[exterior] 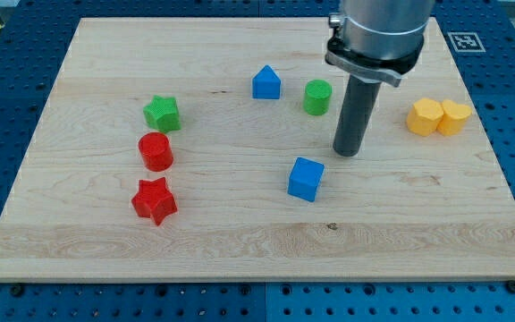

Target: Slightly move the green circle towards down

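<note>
The green circle (317, 97) stands on the wooden board (240, 241) right of centre near the view's top. My tip (347, 153) rests on the board below and to the right of the green circle, apart from it. A blue cube (306, 179) lies below and left of my tip. A blue house-shaped block (265, 83) sits just left of the green circle.
A green star (162, 114), a red cylinder (156, 151) and a red star (155, 200) stand in a column at the view's left. A yellow hexagon (425, 116) and a yellow heart (455, 117) touch at the right.
</note>
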